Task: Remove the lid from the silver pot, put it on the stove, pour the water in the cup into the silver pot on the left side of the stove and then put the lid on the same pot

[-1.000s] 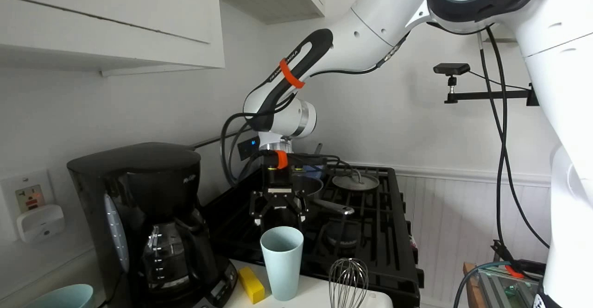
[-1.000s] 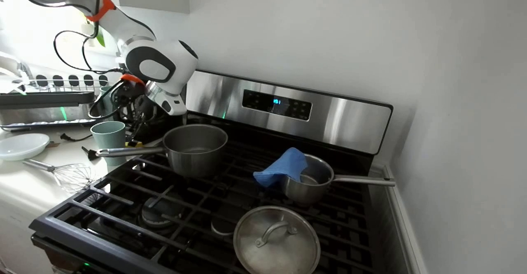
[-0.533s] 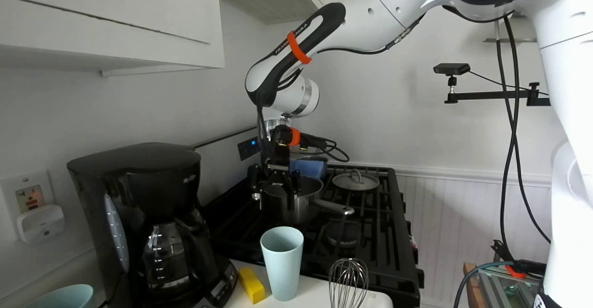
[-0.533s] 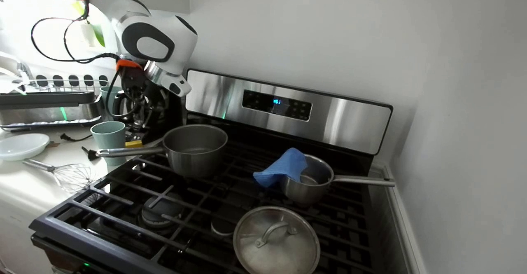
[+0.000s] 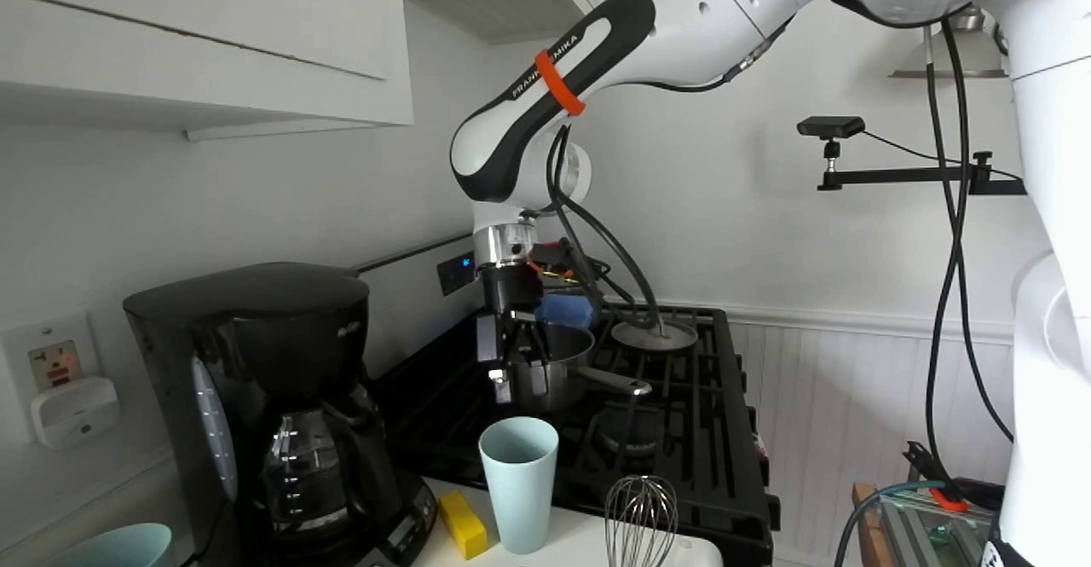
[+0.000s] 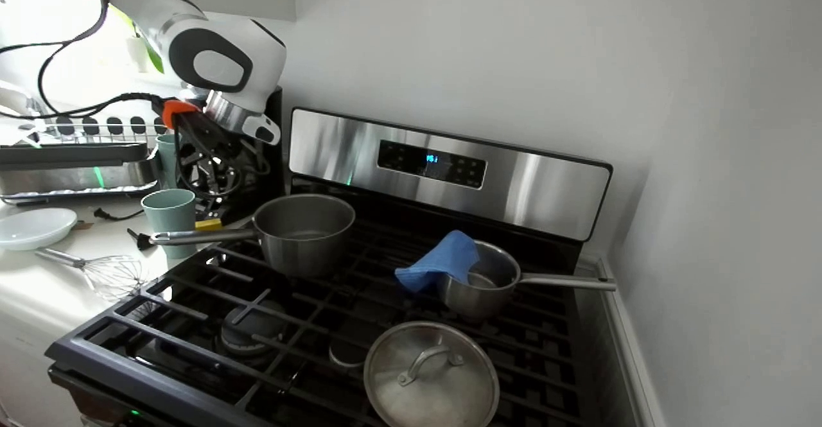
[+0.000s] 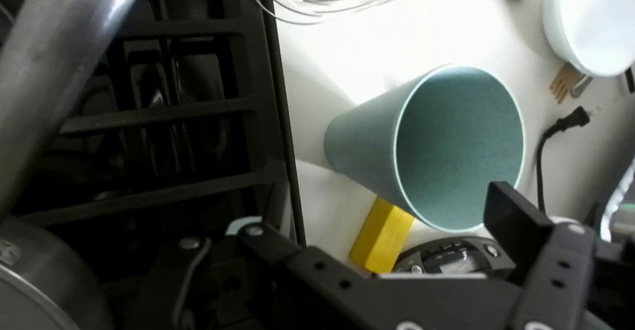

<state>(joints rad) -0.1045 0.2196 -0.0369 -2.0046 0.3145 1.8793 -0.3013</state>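
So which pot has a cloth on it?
The far pot, farther from the coffee maker: blue cloth hangs over its rim. The nearer pot has none.

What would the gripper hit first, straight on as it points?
Probably the cup: the wrist view shows it beyond the gripper, partly between its open jaws. Depth is unclear, so it could pass alongside instead.

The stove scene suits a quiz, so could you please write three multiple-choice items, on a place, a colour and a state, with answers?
1. The lid lies on:
A. the counter
B. the stove
C. the coffee maker

2. The cloth is:
A. blue
B. red
C. white

3. The gripper is:
A. fully shut
B. gripping the lid
C. open

1: B, since an exterior view shows it flat there.
2: A, as both exterior views show.
3: C, its fingers stand apart in the wrist view.
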